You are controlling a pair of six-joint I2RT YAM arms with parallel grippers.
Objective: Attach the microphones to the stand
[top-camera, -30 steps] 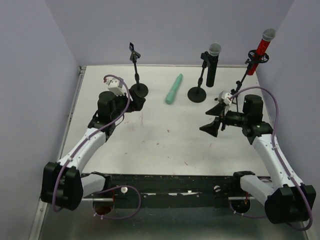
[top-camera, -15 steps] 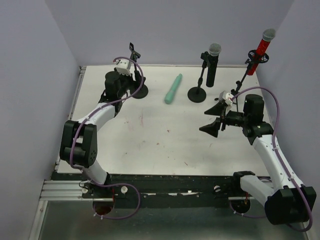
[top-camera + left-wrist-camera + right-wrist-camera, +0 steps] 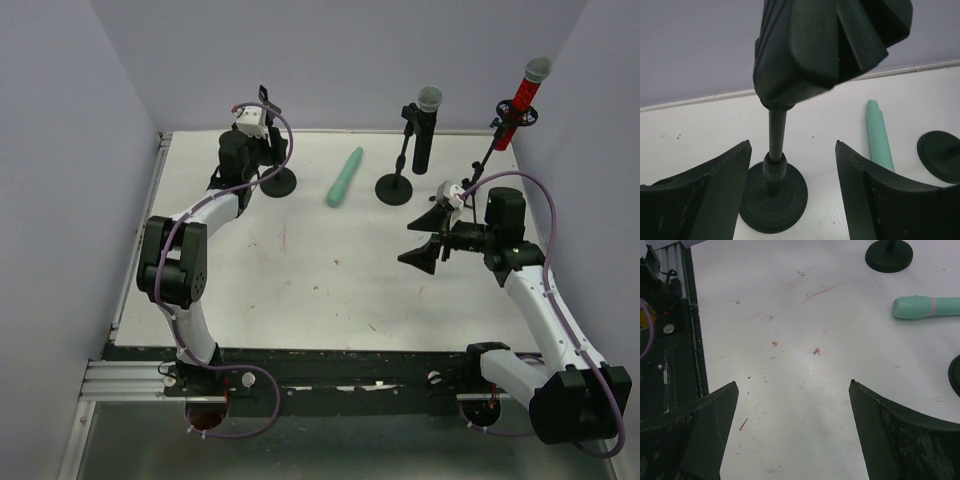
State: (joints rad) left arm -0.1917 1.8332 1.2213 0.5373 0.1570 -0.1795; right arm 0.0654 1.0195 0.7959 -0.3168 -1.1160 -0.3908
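Observation:
The mint-green microphone lies flat on the white table between two stands. The black microphone sits clipped upright in the middle stand. The red microphone is clipped in the right stand. The left stand has nothing in its clip. My left gripper is open at that stand: in the left wrist view its pole rises between the fingers, touching neither, with the clip overhead. My left gripper holds nothing. My right gripper hovers open over bare table.
Lilac walls close in the table at the back and both sides. The left wrist view has the mint-green microphone just right of my fingers and the middle stand's base beyond. The right wrist view shows a stand base far ahead.
My left arm has stretched back across the table until the empty left stand's pole stands between its jaws, which have narrowed a little. The right arm has stayed still.

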